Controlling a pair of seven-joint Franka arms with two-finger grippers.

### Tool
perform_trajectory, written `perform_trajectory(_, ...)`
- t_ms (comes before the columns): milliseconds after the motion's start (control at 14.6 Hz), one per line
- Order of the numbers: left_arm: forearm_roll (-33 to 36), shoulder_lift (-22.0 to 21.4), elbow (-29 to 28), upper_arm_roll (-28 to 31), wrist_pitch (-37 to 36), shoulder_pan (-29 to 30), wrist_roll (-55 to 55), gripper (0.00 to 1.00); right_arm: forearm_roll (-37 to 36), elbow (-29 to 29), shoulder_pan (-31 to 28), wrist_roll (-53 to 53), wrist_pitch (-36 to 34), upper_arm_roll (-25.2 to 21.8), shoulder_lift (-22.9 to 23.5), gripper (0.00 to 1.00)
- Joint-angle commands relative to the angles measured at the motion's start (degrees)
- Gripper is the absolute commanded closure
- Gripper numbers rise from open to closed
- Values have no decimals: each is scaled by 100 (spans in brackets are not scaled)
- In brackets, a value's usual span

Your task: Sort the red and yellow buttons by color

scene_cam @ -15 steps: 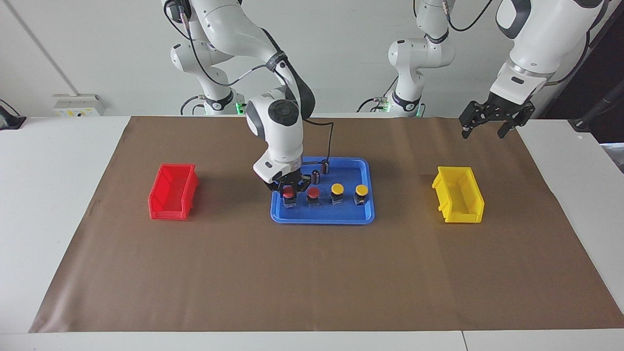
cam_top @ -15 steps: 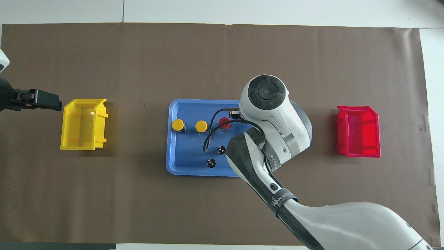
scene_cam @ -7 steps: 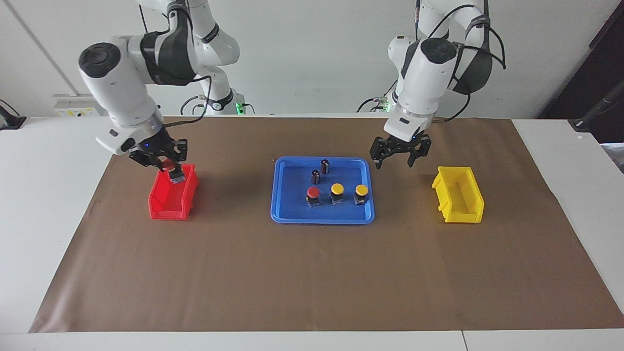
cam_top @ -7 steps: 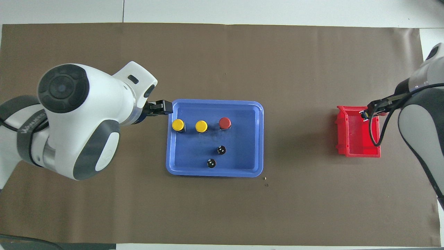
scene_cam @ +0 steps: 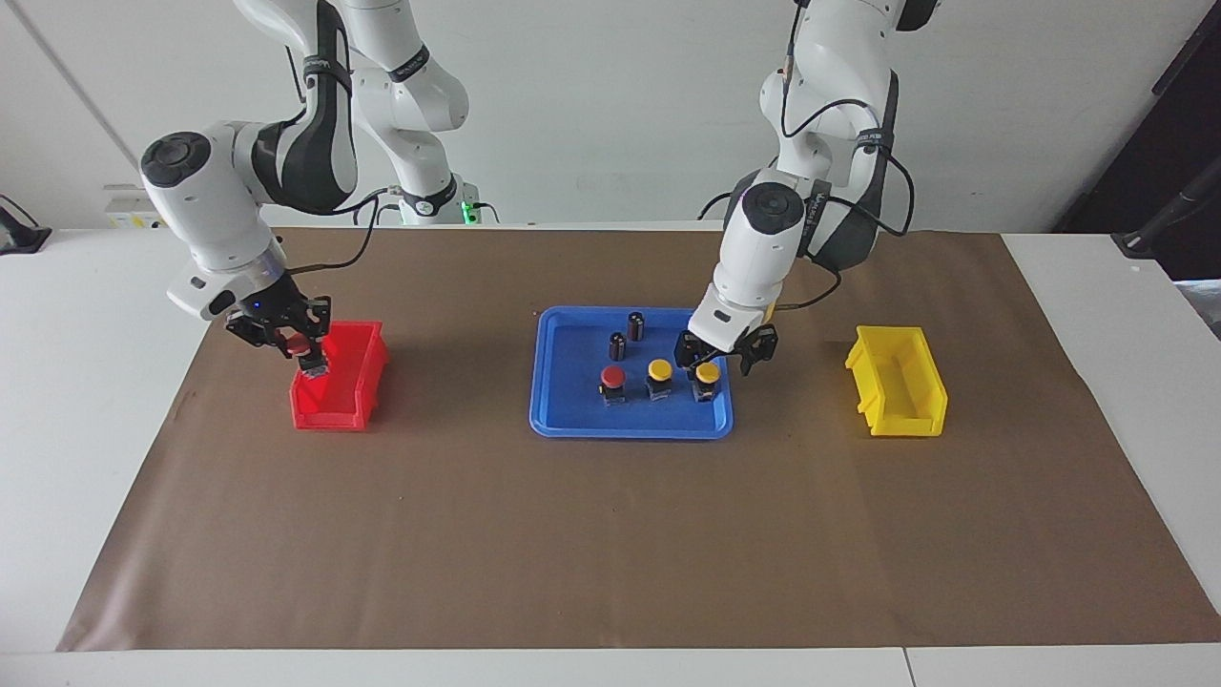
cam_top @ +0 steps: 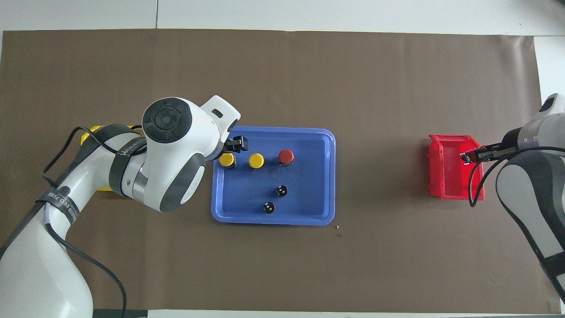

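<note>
Right end effector [scene_cam: 303, 349]: over the red plastic bin [scene_cam: 355, 380] at the right arm's end of the worktop, fingers closed on a push-button with a red domed cap and a blocky black body [scene_cam: 307, 351]; the button hangs at the bin's rim on the side away from the tray, and whether it touches the bin cannot be told.

Left end effector [scene_cam: 725, 357]: over the blue plastic tray [scene_cam: 572, 420], fingers spread, over the end yellow button; whether the fingertips [scene_cam: 747, 364] touch it cannot be told.

End yellow button [scene_cam: 707, 374]: yellow domed cap on a black body, upright in the tray, last in the row toward the left arm's end, directly under the left end effector.

Second yellow button [scene_cam: 659, 372]: upright in the tray, just beside the end one, in the middle of the row, clear of both end effectors.

Red button in tray [scene_cam: 613, 380]: upright, last in the row toward the right arm's end, beside the second yellow button, well apart from the right end effector.

Two dark capless cylinders [scene_cam: 627, 334]: upright in the tray, nearer the robots than the row.

Yellow plastic bin [scene_cam: 898, 393]: on the brown paper cover [scene_cam: 610, 534] of the worktop, toward the left arm's end; nothing shows inside it in the facing view.
</note>
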Motion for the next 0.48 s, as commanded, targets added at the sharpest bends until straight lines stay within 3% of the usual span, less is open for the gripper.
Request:
perform_trajectory(0, -25, -172, -381, 101, 213, -221, -93, 6, 45, -722, 69, 118, 675, 9, -192, 83)
perform_trajectory(411, -25, -163, -469, 101, 460, -239, -102, 10, 45, -1366, -89, 4, 1230, 1, -289, 83)
